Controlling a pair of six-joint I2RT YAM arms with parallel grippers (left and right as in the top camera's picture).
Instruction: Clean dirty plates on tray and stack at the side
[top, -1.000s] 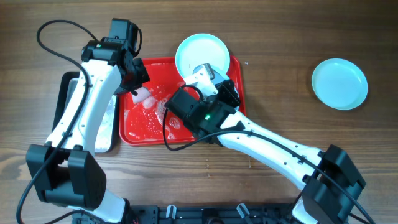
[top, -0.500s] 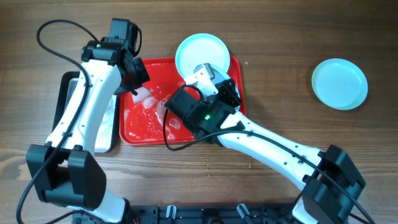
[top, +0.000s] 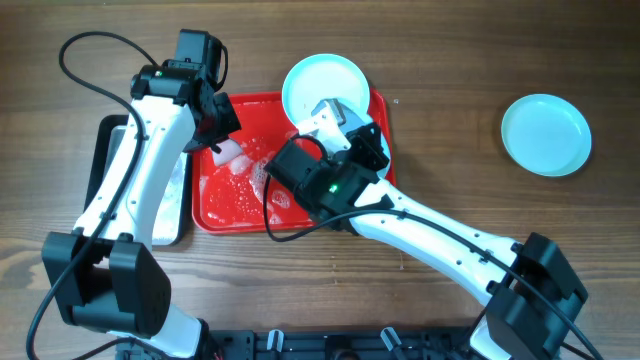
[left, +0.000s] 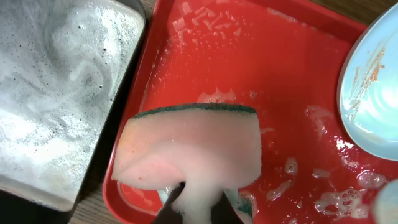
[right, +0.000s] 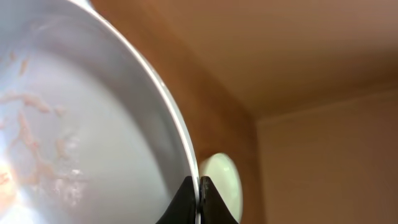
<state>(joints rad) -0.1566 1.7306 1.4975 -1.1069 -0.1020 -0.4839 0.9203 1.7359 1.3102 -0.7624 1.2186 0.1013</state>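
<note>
One gripped plate (top: 322, 82) rose slightly; nothing else moved: one table plate (top: 545, 134), one tray (top: 230, 215).

The tray (left: 261, 56) was red, flecked with white foam. The sponge (left: 193, 152) was pale pink with a dark green edge. The plate at the tray (top: 315, 85) was pale turquoise with thin brown streaks; the far plate (top: 545, 135) was plain turquoise. The desk (top: 450, 60) showed brown wood grain.

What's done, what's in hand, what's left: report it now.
Done: one lone plate lies on the table apart from the tray, apparently clean. In hand: the right end effector grips a streaked plate by its rim, tilted over the tray; the left end effector holds a soapy sponge. Left: scrubbing that plate and stacking it.
</note>
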